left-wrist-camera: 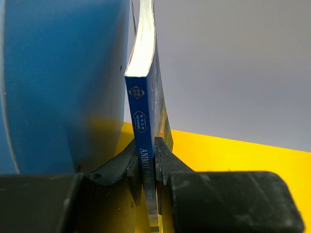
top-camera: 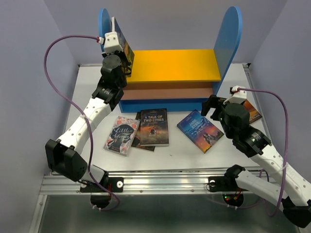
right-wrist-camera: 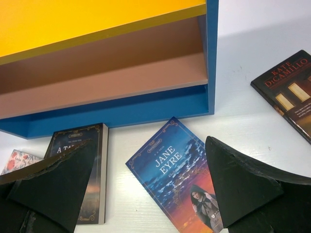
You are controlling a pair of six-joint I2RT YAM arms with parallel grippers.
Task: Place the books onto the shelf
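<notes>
**A:** What lies nearest the arm bases?

**B:** Four paperbacks, flat on the white table [top-camera: 180, 145]. Little Women [top-camera: 121, 135] is on the left. Just beside it, A Tale of Two Cities [top-camera: 154, 127] lies on top of a darker book [top-camera: 136, 140] whose title I cannot read. Jane Eyre [top-camera: 200, 130], blue and orange, lies apart to the right, turned at an angle.

**A:** And the right gripper?

**B:** The right gripper [right-wrist-camera: 149, 141] hovers over Jane Eyre with its fingers spread wide and nothing between them. A Kate DiCamillo book [right-wrist-camera: 291, 92] lies flat further right, partly hidden by that arm in the top view.

**A:** Behind the books?

**B:** The shelf [top-camera: 227, 41] stands at the back of the table, with its brown lower board [right-wrist-camera: 107, 80] under the yellow one.

**A:** The left gripper?

**B:** The left gripper [left-wrist-camera: 148, 160] is clamped on the spine of Animal Farm [left-wrist-camera: 143, 97]. That book stands upright on the yellow top board [left-wrist-camera: 233, 150], just beside the left blue side panel [left-wrist-camera: 63, 82]. Whether the two touch, I cannot tell.
</notes>
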